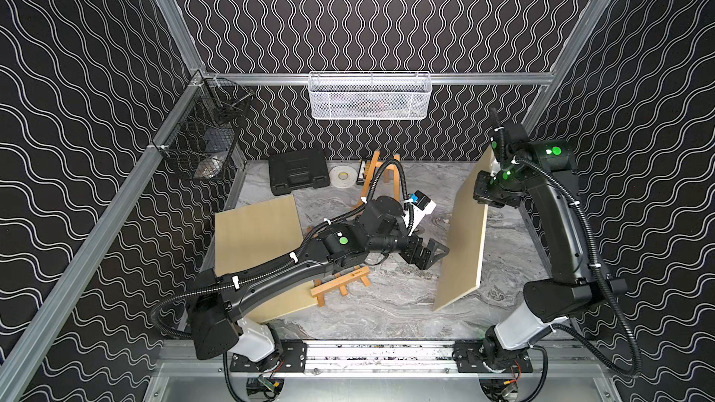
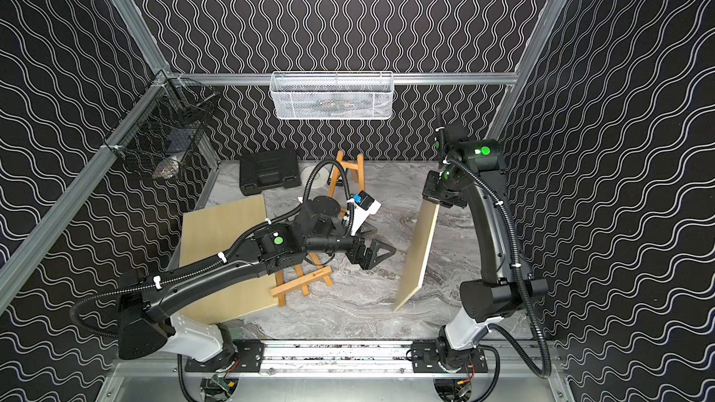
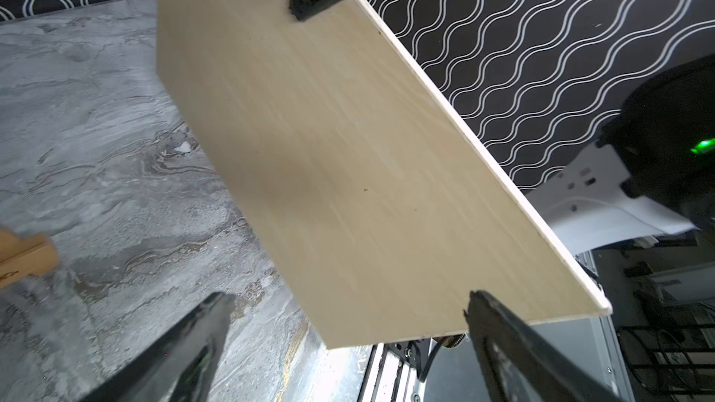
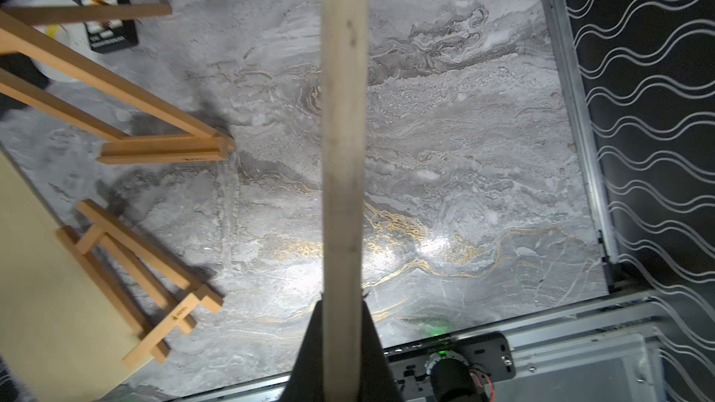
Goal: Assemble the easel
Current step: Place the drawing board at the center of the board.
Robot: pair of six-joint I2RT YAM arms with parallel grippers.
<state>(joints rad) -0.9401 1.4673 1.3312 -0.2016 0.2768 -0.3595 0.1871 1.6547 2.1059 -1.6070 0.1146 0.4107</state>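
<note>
My right pincer [image 1: 486, 199] is clenched on the upper edge of a plywood board [image 1: 464, 245], which stands on its edge, a little tilted. I cannot tell if its lower corner touches the counter [image 1: 387, 303]. The right wrist view gives this board [image 4: 344, 129] only as a narrow strip, squeezed between the two black fingers [image 4: 309, 349]. The wide face appears in the left wrist view [image 3: 348, 168] and both top views.

My left pincer [image 1: 435, 257] is released, with jaws wide and nothing in them, just beside that wide face. Whether a tip touches the wood, I cannot tell.

On the same side of the held board, a small wooden easel [image 1: 340, 284] lies flat on the counter, partly under the left arm in both top views. The right wrist view shows it [image 4: 135, 276] uncovered, along the edge of a second board [image 1: 255, 233] lying flat. Behind the left arm's wrist, a second easel [image 1: 373, 174] stands upright.
</note>
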